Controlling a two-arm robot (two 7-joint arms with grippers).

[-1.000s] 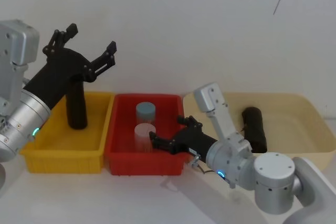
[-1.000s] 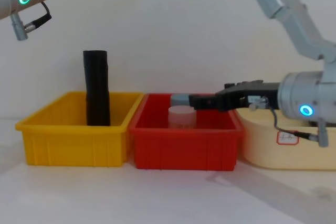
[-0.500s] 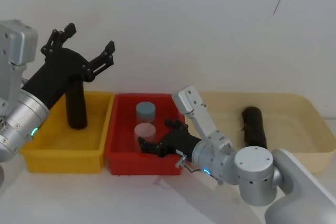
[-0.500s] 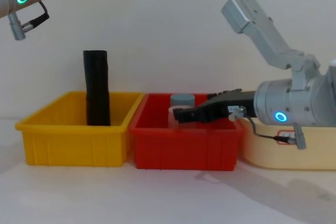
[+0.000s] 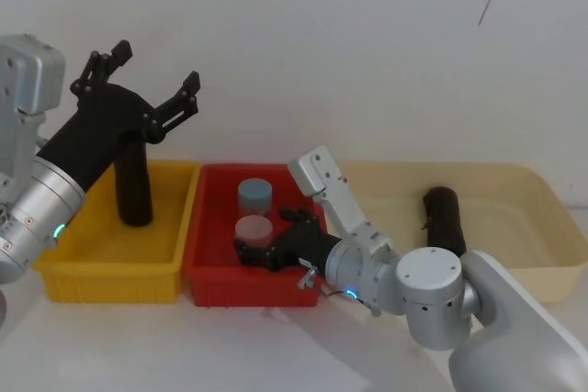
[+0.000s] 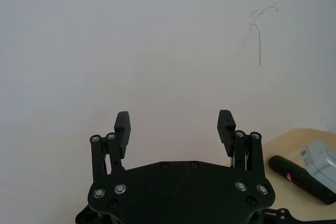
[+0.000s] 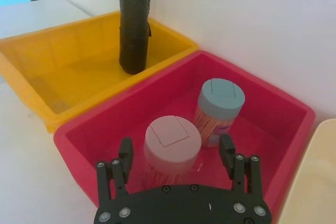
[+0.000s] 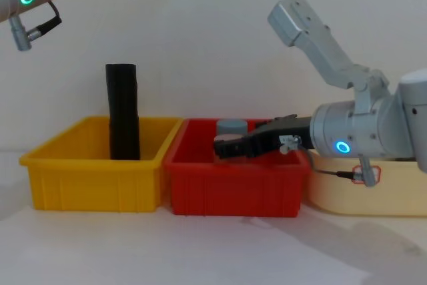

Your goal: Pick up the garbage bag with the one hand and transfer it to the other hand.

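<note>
The left gripper (image 5: 153, 68) hangs high with its fingers spread wide and nothing between them. At its 6 o'clock in the head view, well below, the garbage bag (image 5: 134, 185) stands upright in the yellow bin (image 5: 110, 282), its long axis vertical. This arm is the nearer one, but I judge it stays still next. The right gripper (image 7: 176, 149), also spread, straddles a pink-capped jar (image 5: 254, 229) in the red bin (image 5: 257, 289); from there the bag lies at 10 o'clock.
</note>
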